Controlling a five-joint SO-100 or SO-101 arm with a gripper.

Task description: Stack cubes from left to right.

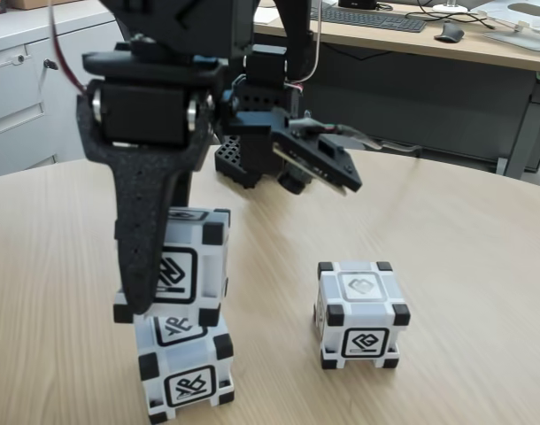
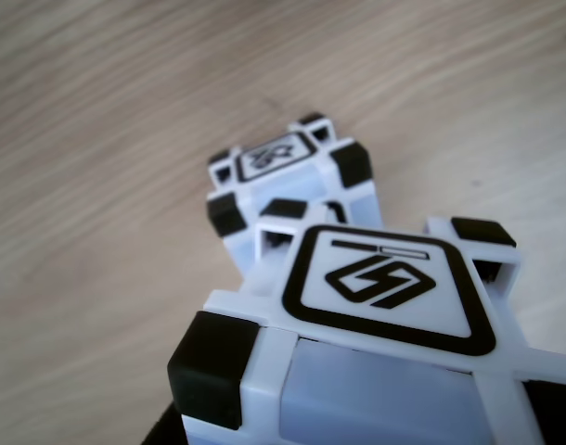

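Fingers (image 1: pixel 150 297) seemingly grip upper cube (image 1: pixel 192 261) above lower cube (image 1: pixel 186 372).

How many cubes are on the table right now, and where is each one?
3. In the fixed view, the bottom cube sits on the table at left, the upper cube is held above it, slightly offset, at the hand, and the lone cube stands apart to the right.

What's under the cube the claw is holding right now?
Another cube sits under the held cube, offset toward the camera, on the wooden table. Whether the two cubes touch is unclear; the claw finger covers the held cube's left side.
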